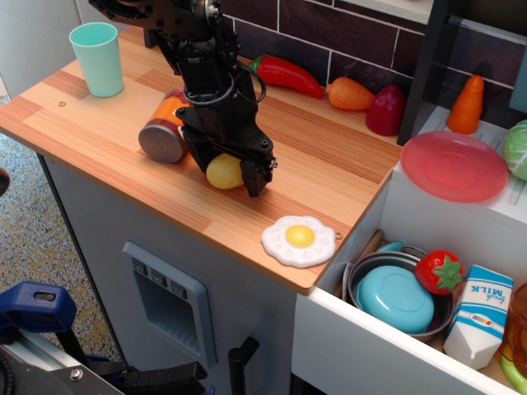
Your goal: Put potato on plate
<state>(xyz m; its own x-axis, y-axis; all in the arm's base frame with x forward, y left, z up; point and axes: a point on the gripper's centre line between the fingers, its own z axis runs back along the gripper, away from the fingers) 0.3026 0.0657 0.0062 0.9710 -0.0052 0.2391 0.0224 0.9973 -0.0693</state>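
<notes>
The pale yellow potato lies on the wooden counter, near its middle. My black gripper is lowered over it, with one finger on each side and the tips down near the counter. The jaws look open and stand close against the potato's sides. The potato rests on the wood. The pink-red plate sits on the white ledge at the right, well away from the gripper, with nothing on it.
A tin can lies on its side just left of the gripper. A fried egg lies near the front edge. A teal cup stands far left. Red pepper, orange and red vegetables line the back wall. The open drawer holds a blue dish, a tomato and a milk carton.
</notes>
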